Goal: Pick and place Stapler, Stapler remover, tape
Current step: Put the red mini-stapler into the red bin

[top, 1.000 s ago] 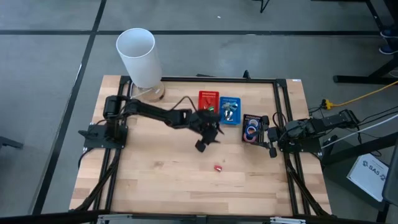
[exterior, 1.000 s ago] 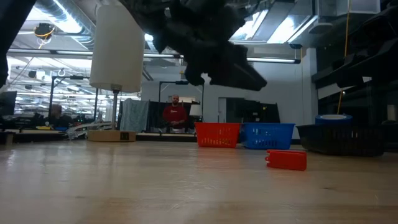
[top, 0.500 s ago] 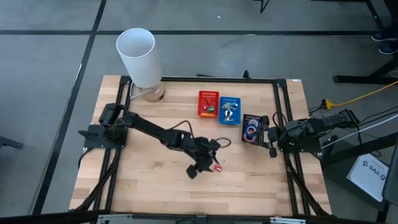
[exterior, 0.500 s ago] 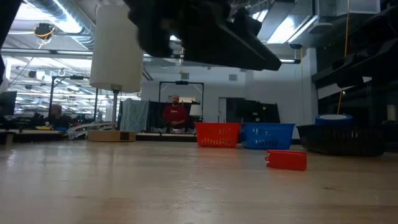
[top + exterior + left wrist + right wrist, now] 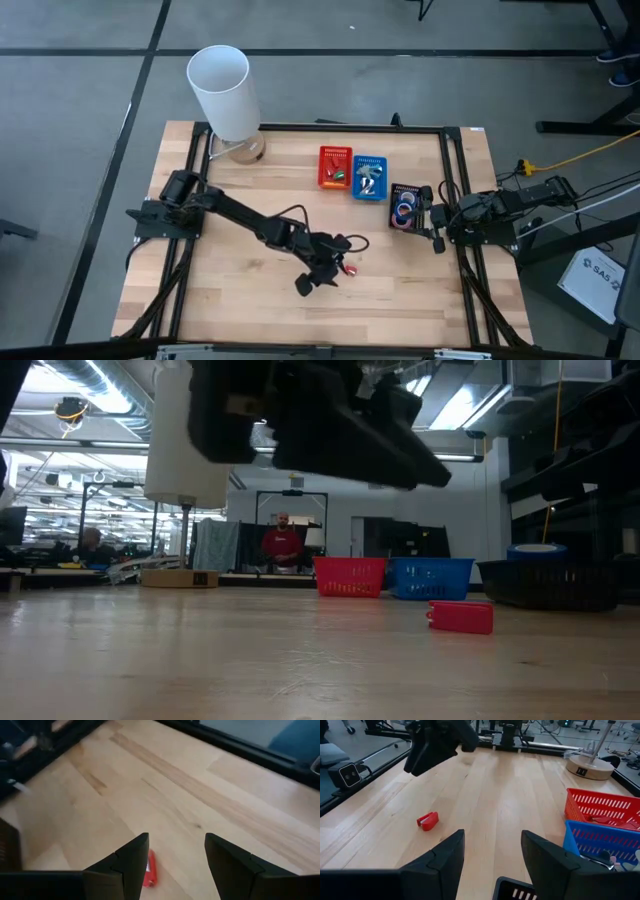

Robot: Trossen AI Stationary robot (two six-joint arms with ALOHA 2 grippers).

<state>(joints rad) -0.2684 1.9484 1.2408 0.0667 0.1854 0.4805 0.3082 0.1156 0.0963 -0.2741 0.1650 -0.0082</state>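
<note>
The left gripper (image 5: pixel 322 277) hangs part open just beside the red stapler (image 5: pixel 349 268), on bare wood (far from table edges). The right gripper (image 5: pixel 432 226) waits part open at the right edge.

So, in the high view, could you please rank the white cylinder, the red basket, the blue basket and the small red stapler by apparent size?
1. White cylinder, though it stands tall, nearer the camera.
2. Red basket and blue basket: alike, no ranking.
3. Small red stapler, beside the open left gripper.
</note>
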